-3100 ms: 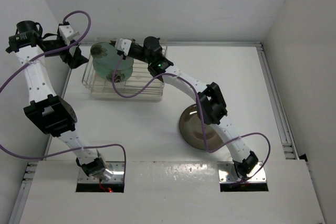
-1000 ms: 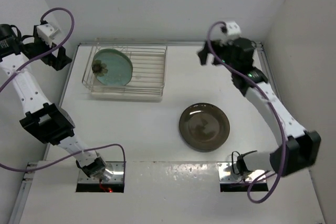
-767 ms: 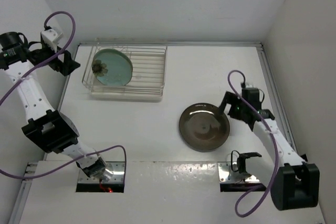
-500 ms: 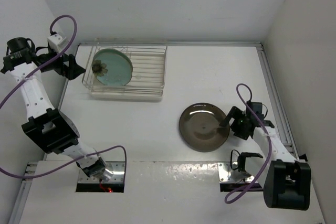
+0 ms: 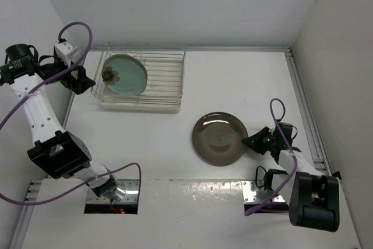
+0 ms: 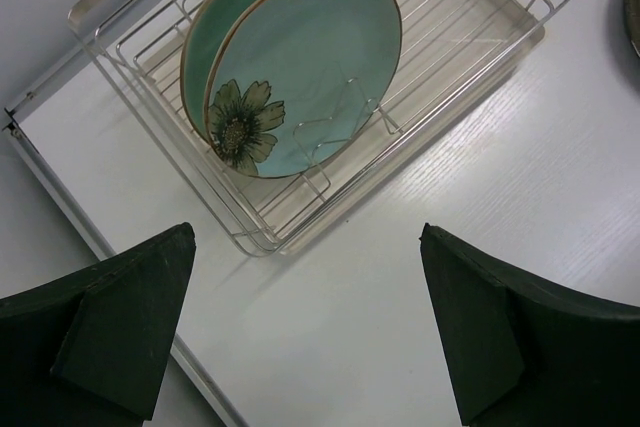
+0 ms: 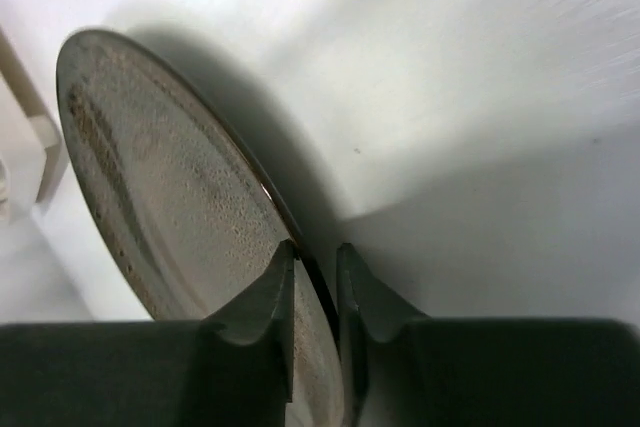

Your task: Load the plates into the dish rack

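Because the brown plate (image 5: pixel 220 138), on the table (image 5: pixel 169 138) well apart from the dish rack (image 5: pixel 169 77), is pinched only at its rim by the right claw (image 7: pixel 315 259), it could be dropped when lifted; the left claw (image 6: pixel 305 237) is held open.

The dish rack (image 5: pixel 166 80) sits on the table (image 5: pixel 175 138). In its left end two plates (image 5: pixel 124 74) stand on edge, one behind the other. A third plate (image 5: pixel 218 138) is on the table right of the rack and nearer the arm bases, apart from it. The right gripper (image 5: pixel 247 141) straddles that plate's rim on the side away from the rack. The left gripper (image 5: pixel 87 80) is just left of the rack.
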`<state>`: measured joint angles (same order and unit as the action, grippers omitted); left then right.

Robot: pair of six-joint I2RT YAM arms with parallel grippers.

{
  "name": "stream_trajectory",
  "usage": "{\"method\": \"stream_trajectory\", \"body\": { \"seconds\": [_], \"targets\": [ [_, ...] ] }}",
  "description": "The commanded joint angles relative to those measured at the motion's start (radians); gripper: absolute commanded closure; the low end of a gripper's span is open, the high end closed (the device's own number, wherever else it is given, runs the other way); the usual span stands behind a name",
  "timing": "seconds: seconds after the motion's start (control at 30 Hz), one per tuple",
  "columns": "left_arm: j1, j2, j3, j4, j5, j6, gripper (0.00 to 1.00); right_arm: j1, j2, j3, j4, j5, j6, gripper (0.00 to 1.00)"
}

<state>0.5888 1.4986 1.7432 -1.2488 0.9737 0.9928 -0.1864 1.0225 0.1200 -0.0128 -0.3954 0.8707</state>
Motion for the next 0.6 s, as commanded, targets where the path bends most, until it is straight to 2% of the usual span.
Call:
{"method": "stream_trajectory", "body": {
  "seconds": [0.0,0.03,0.07,0.2,0.23,0.3,0.33,0.43,0.5,0.57],
  "targets": [
    [-0.006,-0.031,0.006,-0.023,0.055,0.029,0.0,-0.016,0.053,-0.063,-0.014,0.032,0.03,0.92],
    [-0.006,-0.031,0.006,-0.023,0.065,0.029,0.0,-0.024,0.053,-0.072,-0.012,0.021,0.03,0.98],
    [-0.006,-0.031,0.015,-0.023,0.065,0.029,0.0,-0.031,0.05,-0.077,-0.004,0.006,0.025,1.0],
    [-0.006,-0.031,0.015,-0.023,0.065,0.029,0.0,-0.041,-0.033,-0.102,0.118,-0.092,-0.002,1.0],
    [-0.006,-0.031,0.015,-0.023,0.056,0.029,0.0,-0.042,-0.115,-0.099,0.129,-0.105,-0.013,1.0],
    [-0.006,-0.031,0.015,-0.023,0.056,0.029,0.0,-0.041,-0.182,-0.066,0.131,-0.126,-0.062,1.0],
    [-0.006,-0.031,0.015,-0.023,0.056,0.029,0.0,-0.039,-0.285,-0.054,0.122,-0.126,-0.081,1.0],
    [-0.006,-0.031,0.015,-0.023,0.056,0.029,0.0,-0.038,-0.407,0.118,0.054,-0.083,-0.189,1.0],
    [0.003,-0.031,0.015,-0.023,0.056,0.029,0.0,-0.039,-0.426,0.183,0.016,-0.048,-0.29,1.0],
    [0.003,-0.031,0.006,-0.014,0.056,0.018,0.0,-0.038,-0.365,0.327,-0.08,-0.048,-0.375,1.0]
  ]
}}
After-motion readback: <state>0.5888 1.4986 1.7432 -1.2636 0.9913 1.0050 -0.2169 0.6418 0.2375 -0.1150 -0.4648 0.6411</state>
